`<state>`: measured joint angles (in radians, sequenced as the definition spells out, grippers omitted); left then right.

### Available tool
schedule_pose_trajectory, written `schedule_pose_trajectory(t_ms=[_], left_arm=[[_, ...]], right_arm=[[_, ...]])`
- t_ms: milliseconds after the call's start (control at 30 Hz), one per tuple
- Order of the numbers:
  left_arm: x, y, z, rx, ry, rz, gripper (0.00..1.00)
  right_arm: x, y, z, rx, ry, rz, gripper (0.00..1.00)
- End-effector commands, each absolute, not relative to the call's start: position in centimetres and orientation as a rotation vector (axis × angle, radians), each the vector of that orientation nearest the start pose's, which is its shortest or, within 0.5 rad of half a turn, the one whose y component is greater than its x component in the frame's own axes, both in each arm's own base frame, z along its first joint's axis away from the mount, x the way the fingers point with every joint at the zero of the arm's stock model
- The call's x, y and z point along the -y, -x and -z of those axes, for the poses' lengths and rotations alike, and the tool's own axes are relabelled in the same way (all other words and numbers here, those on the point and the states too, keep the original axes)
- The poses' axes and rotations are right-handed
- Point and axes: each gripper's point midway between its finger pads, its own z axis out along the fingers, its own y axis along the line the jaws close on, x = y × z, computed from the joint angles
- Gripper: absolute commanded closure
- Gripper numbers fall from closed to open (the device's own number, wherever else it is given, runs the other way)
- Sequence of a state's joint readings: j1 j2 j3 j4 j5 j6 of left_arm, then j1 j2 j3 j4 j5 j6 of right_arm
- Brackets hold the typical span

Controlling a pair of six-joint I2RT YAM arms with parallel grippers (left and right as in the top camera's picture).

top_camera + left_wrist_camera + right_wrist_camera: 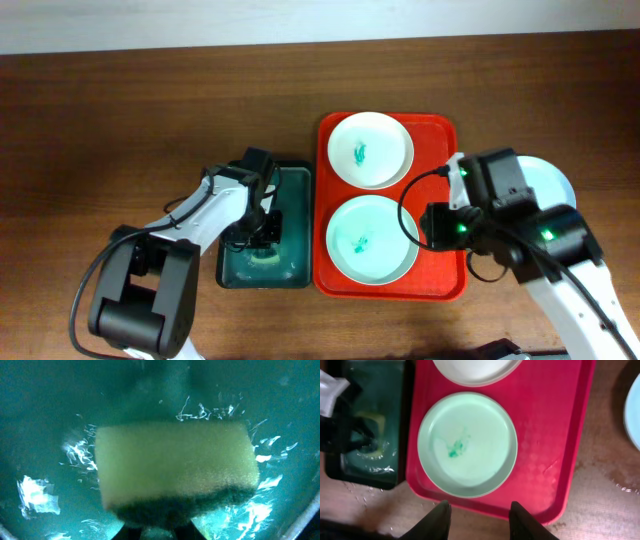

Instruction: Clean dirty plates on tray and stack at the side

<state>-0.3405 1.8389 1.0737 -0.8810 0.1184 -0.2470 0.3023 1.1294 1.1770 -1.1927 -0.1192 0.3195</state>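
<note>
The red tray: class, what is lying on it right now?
Two plates lie on the red tray: a white plate and a pale green plate, both smeared teal. The tray floor beneath them is covered.

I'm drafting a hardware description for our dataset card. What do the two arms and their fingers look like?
Both arms pair white links with chunky black joint housings. The left arm trails a thin black cable. The right arm has a looping black cable and small green lights on its housings. Its fingers are black and tapering.
</note>
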Motion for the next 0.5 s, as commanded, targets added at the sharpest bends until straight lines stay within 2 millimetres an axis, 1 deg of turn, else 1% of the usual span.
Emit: schedule_pose_trajectory(t_ms=[0,67,167,233,333,367,400,467], left_arm=[[12.1,-24.5,2.7,-3.338,-0.164,0.137,1.00],[12.3,-24.7,2.6,-3.331,-0.143,0.139,1.00],[12.4,-25.2,2.1,-3.321,-0.142,0.146,1.00],[12.7,-25.8,0.6,-3.299,-0.144,0.156,1.00],[12.9,-27.0,-2.9,-3.200,-0.152,0.181,1.00],[12.9,-27.5,-4.7,-3.138,-0.154,0.190,1.00],[12.5,-28.0,-7.3,-3.048,-0.154,0.179,1.00],[11.6,-28.4,-10.0,-2.946,-0.146,0.138,1.00]], right_arm=[[-9.8,-23.5,-18.7,-2.816,0.000,-0.336,0.64],[-10.0,-23.5,-18.3,-2.834,0.001,-0.345,0.65],[-10.0,-23.5,-18.4,-2.830,0.006,-0.344,0.65],[-10.0,-23.5,-18.5,-2.824,0.009,-0.346,0.65],[-10.0,-23.3,-19.0,-2.804,0.027,-0.349,0.65],[-9.9,-23.2,-19.4,-2.786,0.036,-0.353,0.64],[-9.9,-23.1,-19.8,-2.763,0.062,-0.355,0.64],[-9.7,-22.8,-20.8,-2.720,0.067,-0.361,0.62]])
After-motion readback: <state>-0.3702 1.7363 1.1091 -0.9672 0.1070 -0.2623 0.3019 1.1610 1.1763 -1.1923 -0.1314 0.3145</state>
